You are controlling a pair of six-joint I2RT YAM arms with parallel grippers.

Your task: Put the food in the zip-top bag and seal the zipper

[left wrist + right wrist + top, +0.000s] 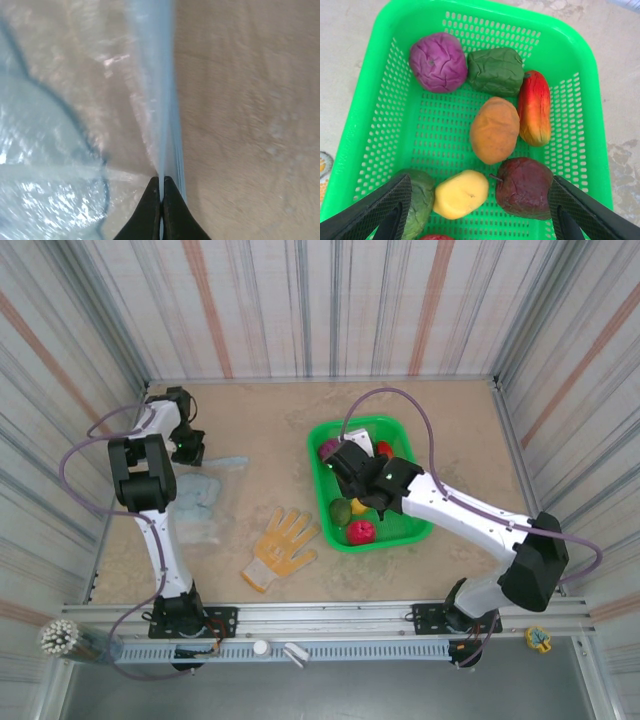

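Evidently to steady its mouth, the left jaws clench the zipper [155,75] of the clear bag [205,495] lying on the table [260,420], while the right jaws hang spread over the food [494,130] in the green basket [370,125], poised to pick.

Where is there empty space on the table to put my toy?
Bare table lies between the bag and the green basket, beyond the glove, and along its far edge. Inside the basket it's crowded with toy food.
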